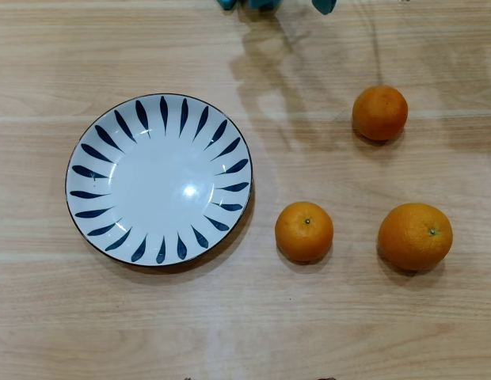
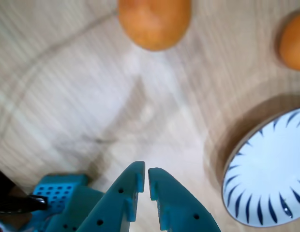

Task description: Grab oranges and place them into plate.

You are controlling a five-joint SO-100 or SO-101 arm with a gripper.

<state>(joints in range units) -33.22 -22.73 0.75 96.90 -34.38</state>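
Note:
Three oranges lie on the wooden table in the overhead view: one at the upper right [image 1: 380, 112], one in the middle [image 1: 304, 231] and a larger one at the right [image 1: 415, 236]. The white plate [image 1: 99, 166] with dark blue leaf strokes sits at the left, with nothing in it. In the wrist view my teal gripper [image 2: 145, 178] is shut with nothing between its fingers, hovering above bare table. An orange [image 2: 155, 21] is ahead of it at the top edge, another orange [image 2: 294, 41] at the right edge, and the plate [image 2: 266, 188] at the lower right.
Teal parts of the arm [image 1: 265, 4] show at the top edge of the overhead view. The light wood tabletop [image 1: 230, 332] spreads around the plate and the fruit.

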